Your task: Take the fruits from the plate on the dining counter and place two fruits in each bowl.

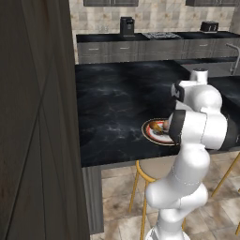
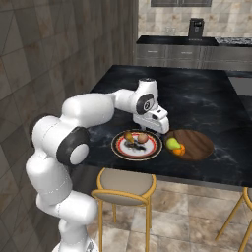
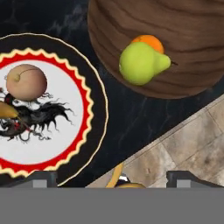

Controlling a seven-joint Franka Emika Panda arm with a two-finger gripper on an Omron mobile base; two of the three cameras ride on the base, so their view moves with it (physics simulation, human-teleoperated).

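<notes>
Two fingertips (image 3: 43,178) standing wide apart, hand (image 2: 158,129) hanging empty over desk (image 2: 206,98) between plate (image 2: 119,148) and wooden bowl (image 2: 202,147). Holding green fruit (image 3: 140,63) and orange fruit (image 3: 151,41) in bowl; carrying tan fruit (image 3: 26,82) on plate.

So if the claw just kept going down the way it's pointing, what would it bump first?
Probably the bare black dining counter, in the gap between the plate and the wooden bowl. The open claw points down there.
</notes>
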